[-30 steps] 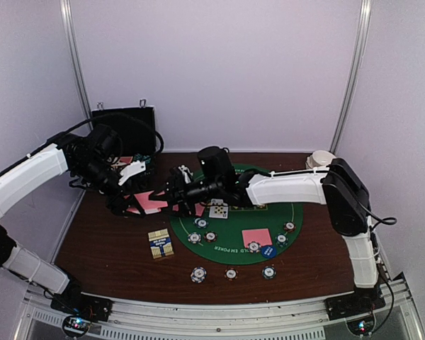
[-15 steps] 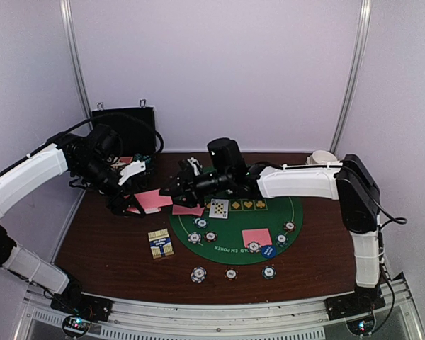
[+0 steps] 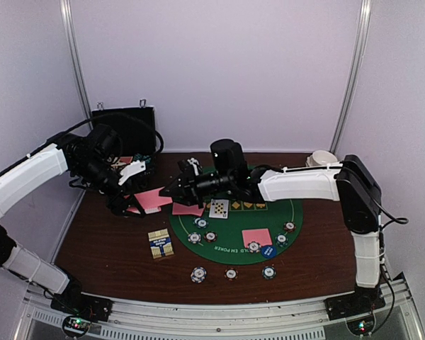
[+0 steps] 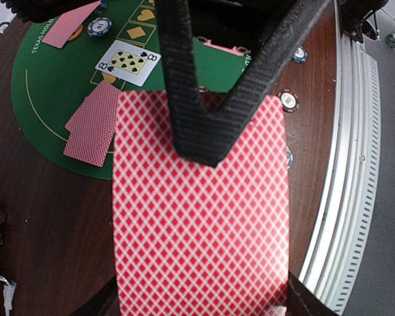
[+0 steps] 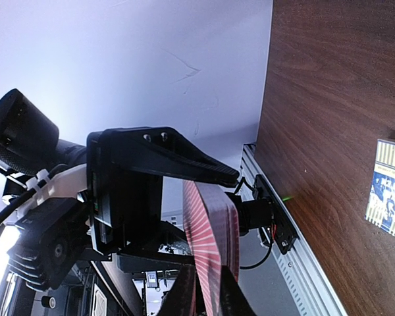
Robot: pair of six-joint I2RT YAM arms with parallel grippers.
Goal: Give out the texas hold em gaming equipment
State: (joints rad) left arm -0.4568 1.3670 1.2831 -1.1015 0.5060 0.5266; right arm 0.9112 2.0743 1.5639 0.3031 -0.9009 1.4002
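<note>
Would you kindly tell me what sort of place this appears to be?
Probably a robot test booth staged as a poker table: plain white walls and metal frame posts, a green Texas Hold'em mat, pink-backed cards and poker chips.

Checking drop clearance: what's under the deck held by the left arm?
Brown table and green mat edge show around the deck; a chip peeks out right. Directly beneath is covered.

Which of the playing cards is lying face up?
The black eight on the green mat; every other card in view shows its pink patterned back.
</note>
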